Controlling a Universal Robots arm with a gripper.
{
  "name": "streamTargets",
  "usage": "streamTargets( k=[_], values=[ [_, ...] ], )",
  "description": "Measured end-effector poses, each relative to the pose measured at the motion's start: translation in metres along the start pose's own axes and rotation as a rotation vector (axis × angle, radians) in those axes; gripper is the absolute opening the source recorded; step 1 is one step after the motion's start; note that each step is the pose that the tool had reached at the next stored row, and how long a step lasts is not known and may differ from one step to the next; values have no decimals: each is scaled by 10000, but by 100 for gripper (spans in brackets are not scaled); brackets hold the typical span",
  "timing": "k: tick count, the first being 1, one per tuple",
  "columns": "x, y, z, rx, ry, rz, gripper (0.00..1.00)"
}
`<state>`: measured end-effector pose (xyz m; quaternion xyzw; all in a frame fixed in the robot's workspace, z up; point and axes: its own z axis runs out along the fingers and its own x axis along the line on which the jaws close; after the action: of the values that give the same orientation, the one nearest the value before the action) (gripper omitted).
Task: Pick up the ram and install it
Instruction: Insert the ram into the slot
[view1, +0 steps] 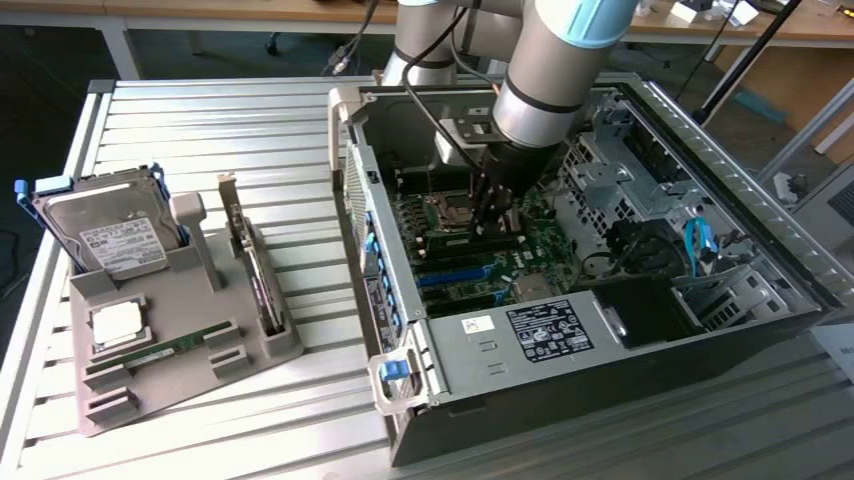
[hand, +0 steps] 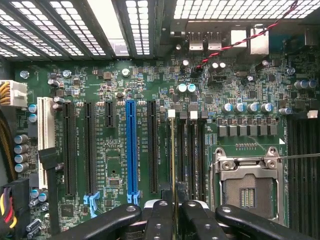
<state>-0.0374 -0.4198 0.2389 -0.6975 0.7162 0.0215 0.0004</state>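
Note:
In the wrist view the ram (hand: 173, 160) shows edge-on as a thin green-gold strip. It stands in line with the row of black memory slots (hand: 192, 150) beside the processor socket (hand: 247, 185). My gripper (hand: 173, 207) is shut on the ram, with one dark finger (hand: 159, 220) pressed on each side of it. Whether the stick sits down in its slot I cannot tell. In the exterior view my gripper (view1: 491, 212) reaches down inside the open computer case (view1: 400, 330), just above the motherboard (view1: 534, 270).
A grey tray (view1: 120, 400) on the exterior view's left carries a hard drive (view1: 114, 235), a silver processor chip (view1: 118, 322), a bracketed card (view1: 254, 270) and another flat green stick (view1: 180, 347). A blue expansion slot (hand: 131, 150) and cables crowd the board.

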Motion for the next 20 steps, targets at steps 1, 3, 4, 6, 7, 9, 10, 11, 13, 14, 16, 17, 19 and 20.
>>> streamTargets(
  k=[1,3,4,6,7,9,10,11,13,14,16,17,19,20],
  values=[
    [0,0,0,0,0,0,13],
    [-6,-7,7,1,-4,2,13],
    [-7,-9,10,2,-4,1,13],
    [-9,-12,19,0,0,0,13],
    [-9,-12,21,0,0,1,13],
    [-10,-12,25,0,0,5,13],
    [-10,-12,25,0,1,5,13],
    [-10,-12,26,0,-1,6,13],
    [-10,-14,27,1,-1,7,13],
    [-10,-19,27,1,-2,5,13],
    [-11,-34,27,2,-3,5,13],
    [-11,-41,27,1,-2,6,13],
    [-11,-41,26,1,-1,6,13],
    [-11,-41,27,0,-2,6,13]
  ],
)
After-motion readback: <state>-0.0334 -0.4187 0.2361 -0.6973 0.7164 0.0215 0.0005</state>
